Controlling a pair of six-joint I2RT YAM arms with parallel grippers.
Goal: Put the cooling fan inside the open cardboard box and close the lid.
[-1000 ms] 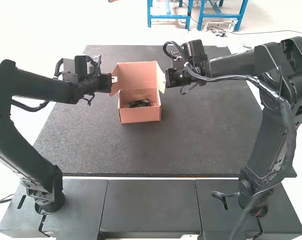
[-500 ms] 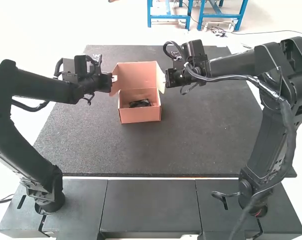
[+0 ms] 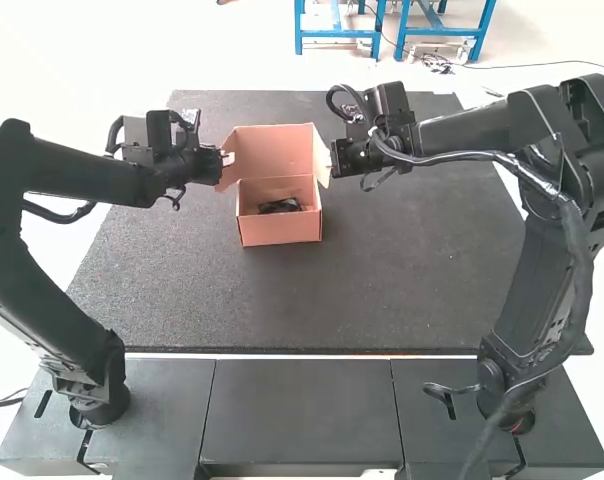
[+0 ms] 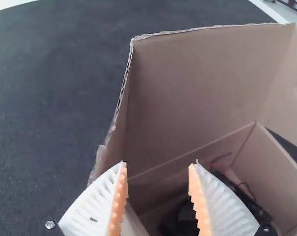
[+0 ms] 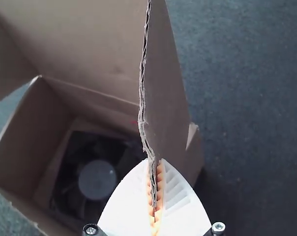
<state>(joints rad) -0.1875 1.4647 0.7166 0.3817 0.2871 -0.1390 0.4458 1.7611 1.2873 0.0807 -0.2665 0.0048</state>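
Black matting (image 3: 402,270) carries the cardboard box (image 3: 279,225), cooling fan (image 5: 92,179) flat inside with hub up, right gripper (image 5: 155,169) pinching its 3 o'clock flap (image 5: 161,88), left gripper (image 4: 157,165) spread at 9 o'clock.

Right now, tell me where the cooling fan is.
The cooling fan lies flat on the floor of the open cardboard box, which stands toward the far middle of the black mat, its lid upright behind it.
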